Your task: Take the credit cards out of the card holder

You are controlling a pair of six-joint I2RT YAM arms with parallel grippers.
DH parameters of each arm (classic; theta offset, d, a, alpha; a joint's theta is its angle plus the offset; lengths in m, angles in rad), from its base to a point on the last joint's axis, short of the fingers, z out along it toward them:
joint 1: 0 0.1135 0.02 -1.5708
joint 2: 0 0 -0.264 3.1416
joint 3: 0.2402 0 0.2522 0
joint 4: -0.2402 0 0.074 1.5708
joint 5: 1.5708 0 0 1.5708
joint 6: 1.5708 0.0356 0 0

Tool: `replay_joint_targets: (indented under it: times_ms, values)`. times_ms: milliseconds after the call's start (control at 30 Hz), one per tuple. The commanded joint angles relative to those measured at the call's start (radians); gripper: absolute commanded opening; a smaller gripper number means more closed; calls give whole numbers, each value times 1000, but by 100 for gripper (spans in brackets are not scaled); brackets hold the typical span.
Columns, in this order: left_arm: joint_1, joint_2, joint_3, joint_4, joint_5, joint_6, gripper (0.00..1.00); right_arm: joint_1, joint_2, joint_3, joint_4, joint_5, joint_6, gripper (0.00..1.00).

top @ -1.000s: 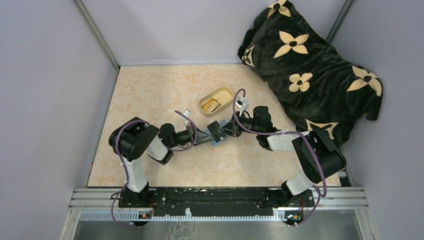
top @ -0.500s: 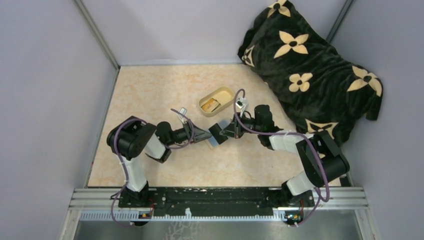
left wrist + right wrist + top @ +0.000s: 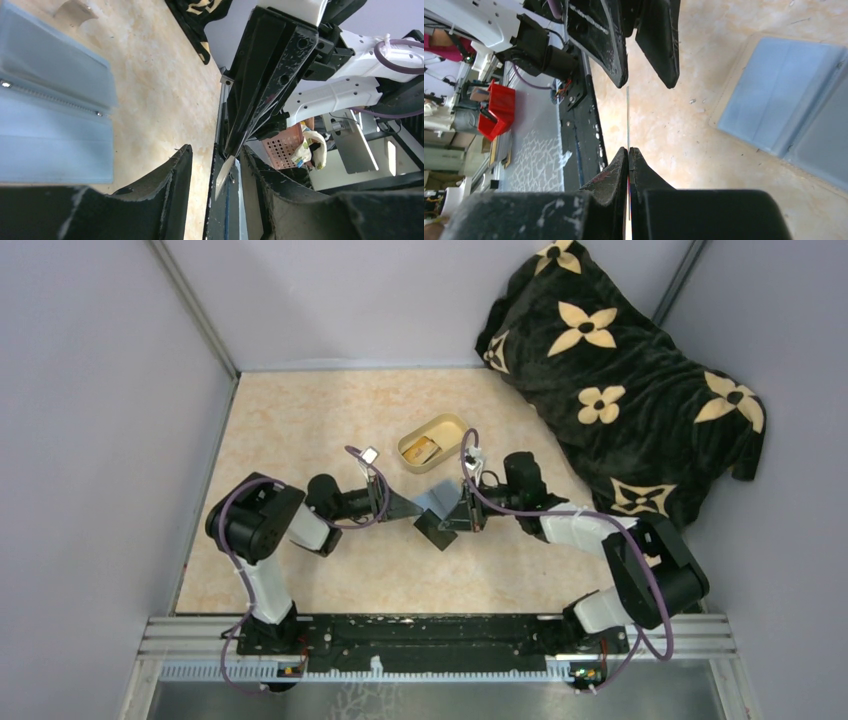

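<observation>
**Observer:** Starting nearest the arm bases, what do you read first?

**Operator:** (a) The right gripper (image 3: pixel 628 150). In my right wrist view its two fingers are pressed together on a credit card (image 3: pixel 437 532), thin and black, held edge-on above the table (image 3: pixel 300 430).

**Observer:** And the other arm?

**Operator:** (b) The left gripper (image 3: pixel 216 150) faces the right one head-on. Its fingers are spread, one on each side of the card's free edge. I see a gap on both sides, so it pinches nothing.

**Observer:** Where is the wallet?

**Operator:** (c) The card holder (image 3: pixel 779 115) lies open on the table just beyond the two grippers, with its blue-grey inner faces turned up. Neither gripper touches it. From here I cannot tell whether any card remains inside.

**Observer:** Farther back?

**Operator:** (d) An oval cream-yellow dish (image 3: pixel 452 423) stands near the holder's far side, with a small tan item (image 3: pixel 424 450) in it that I cannot identify. (e) A black blanket (image 3: pixel 620 370) with cream flower shapes is heaped in the far right corner, well apart from the dish.
</observation>
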Motion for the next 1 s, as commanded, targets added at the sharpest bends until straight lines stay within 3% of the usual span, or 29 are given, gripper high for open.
replay_joint_targets:
  times_ms: [0,133,200,300,467,567,800,867,967]
  values:
    - [3,-25,32,287,68,14,43,12,1,49,-7,-40,-42,0]
    - [-3,-20,33,287,86,11,10,13,8,52,-7,-31,-44,0]
    - [-5,-15,35,287,97,8,1,13,18,55,-7,-28,-45,0]
    - [-10,-9,38,287,118,7,3,12,30,55,3,-33,-38,0]
    - [-12,-22,28,287,132,19,44,12,29,58,10,-30,-32,0]
    - [-15,-20,33,287,145,25,47,12,32,63,14,-34,-29,0]
    - [-43,0,46,287,162,36,41,12,42,68,22,-41,-21,0]
    - [-62,2,60,287,176,35,31,12,50,68,32,-41,-16,0]
    - [-96,12,86,287,196,34,2,12,60,71,39,-40,-10,0]
